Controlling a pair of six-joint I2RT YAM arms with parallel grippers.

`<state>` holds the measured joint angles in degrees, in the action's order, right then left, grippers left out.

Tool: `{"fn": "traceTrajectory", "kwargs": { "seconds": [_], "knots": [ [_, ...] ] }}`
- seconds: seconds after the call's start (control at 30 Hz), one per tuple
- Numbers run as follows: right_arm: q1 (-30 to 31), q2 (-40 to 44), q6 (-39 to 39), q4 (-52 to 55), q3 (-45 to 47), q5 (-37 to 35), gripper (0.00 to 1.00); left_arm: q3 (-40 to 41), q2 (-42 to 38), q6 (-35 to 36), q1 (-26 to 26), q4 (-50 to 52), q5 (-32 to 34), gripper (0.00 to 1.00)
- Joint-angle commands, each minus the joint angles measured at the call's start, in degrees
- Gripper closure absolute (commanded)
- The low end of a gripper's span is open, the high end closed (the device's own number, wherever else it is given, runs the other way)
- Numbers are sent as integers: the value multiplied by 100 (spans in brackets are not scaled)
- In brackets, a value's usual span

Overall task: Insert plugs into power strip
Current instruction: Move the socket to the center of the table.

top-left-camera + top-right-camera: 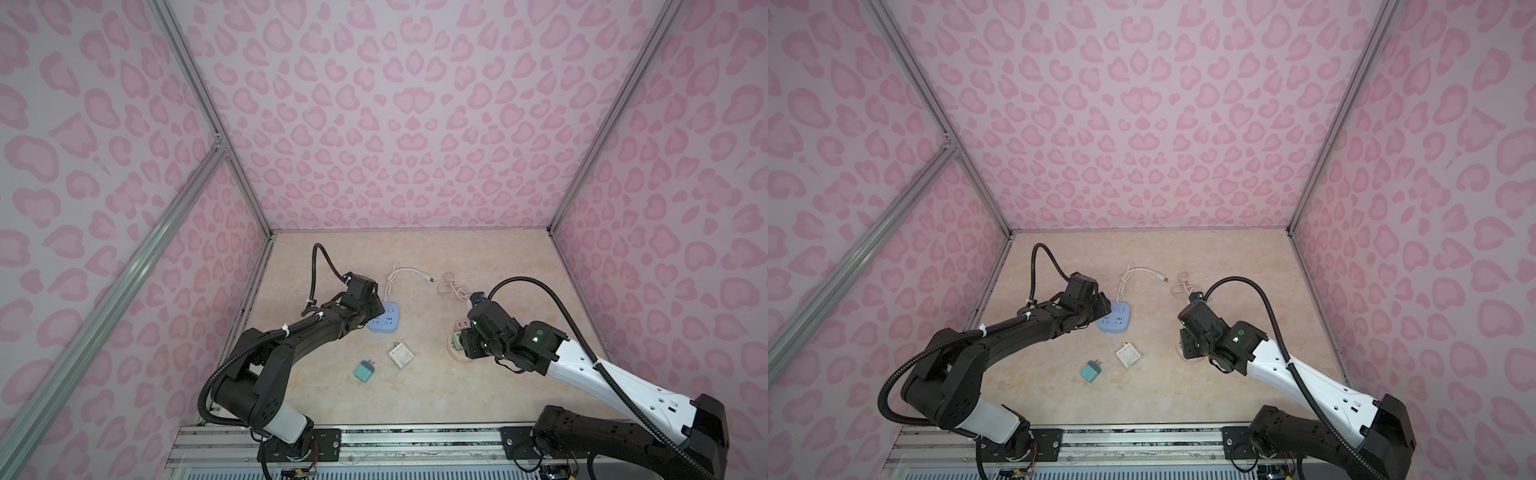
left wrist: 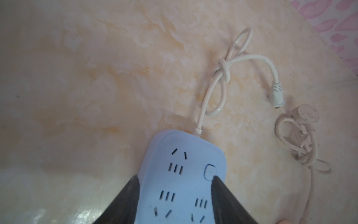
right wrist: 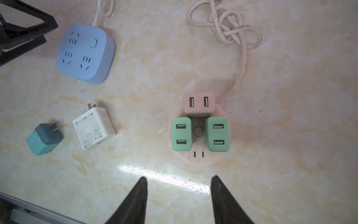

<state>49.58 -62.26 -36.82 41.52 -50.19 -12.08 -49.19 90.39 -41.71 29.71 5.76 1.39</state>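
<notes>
The left claw (image 2: 175, 176) hangs low over the blue power strip (image 2: 186, 155), its jaws parted partway and gripping nothing; in the left wrist view one dark finger (image 2: 126, 197) runs along the strip's edge and the other crosses its top face beside the switch button (image 2: 210, 171), though whether either touches the strip I cannot tell. The right claw (image 3: 178, 176) is likewise partly spread and empty, poised over bare tabletop (image 3: 290, 135) near the round pink power strip (image 3: 197, 160). Three plugs stand in that round strip: the pinkish-tan plug (image 3: 199, 102), a mint green plug (image 3: 181, 133) and another mint green plug (image 3: 218, 133), leaving one two-slot socket free on the side facing the claw. In a top view the teal plug (image 1: 365, 370) and the white plug (image 1: 401, 355) lie loose on their sides in the lower middle of the frame, between the two arms and just below the blue strip, near each other but apart. The white cord (image 2: 222, 77) and the pink cord (image 3: 232, 29) each lie knotted on the tabletop
</notes>
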Motion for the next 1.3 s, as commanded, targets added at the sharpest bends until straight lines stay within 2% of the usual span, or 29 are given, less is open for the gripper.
{"fn": "traceTrajectory", "kwargs": {
  "seconds": [0.0,0.37,0.83,1.1,1.27],
  "knots": [
    [-1,34,-18,-80,70,12,48,-73,197,112,-18,-269,-96,39],
    [-1,-31,-61,-291,171,236,51,191,582,-58,68,-1286,-955,43],
    [94,-190,-141,-615,290,446,54,-187,1080,30,548,-1315,-916,44],
    [113,-181,-126,-559,248,458,54,-347,1201,107,586,-1266,-887,44],
    [113,-202,-74,-516,139,470,54,-564,1166,481,585,-943,-767,43]
  ]
}}
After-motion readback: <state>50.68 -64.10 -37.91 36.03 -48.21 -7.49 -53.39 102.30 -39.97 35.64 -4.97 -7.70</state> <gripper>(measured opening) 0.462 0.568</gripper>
